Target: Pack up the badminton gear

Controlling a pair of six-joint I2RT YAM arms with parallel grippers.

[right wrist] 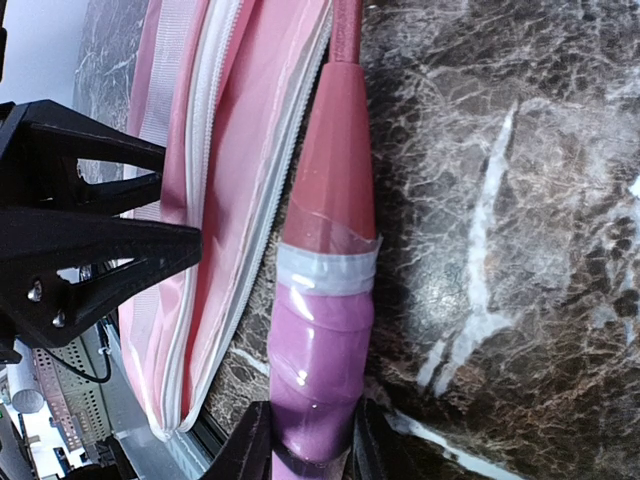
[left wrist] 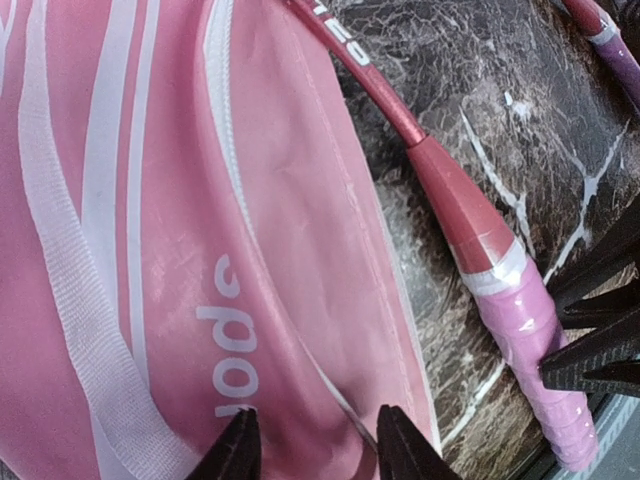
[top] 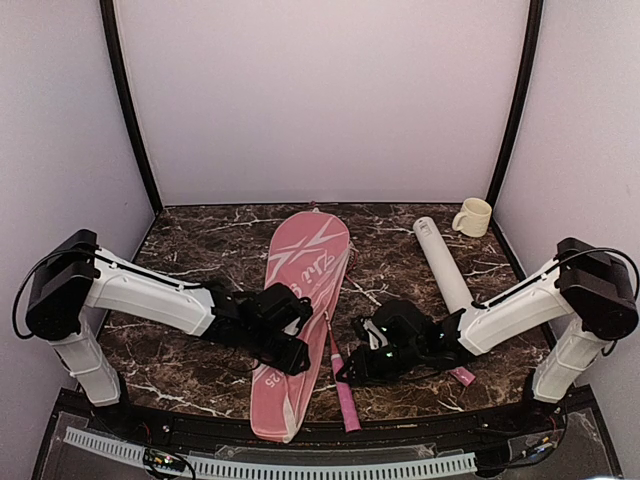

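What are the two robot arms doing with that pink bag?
They are packing badminton gear. The right arm has its jaws around the pink handle of a racquet lying beside the pink cover. The left arm holds its jaws open over the cover's zipper edge. The white tube and the handle of a second racquet lie nearby, not yet packed.

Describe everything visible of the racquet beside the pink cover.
The racquet lies flat on the marble table, alongside the zipper edge of the pink cover. A red shaft widens into a glossy red cone, then a white tape band, then a pink spiral-wrapped handle. The right gripper is around that handle; the head is hidden.
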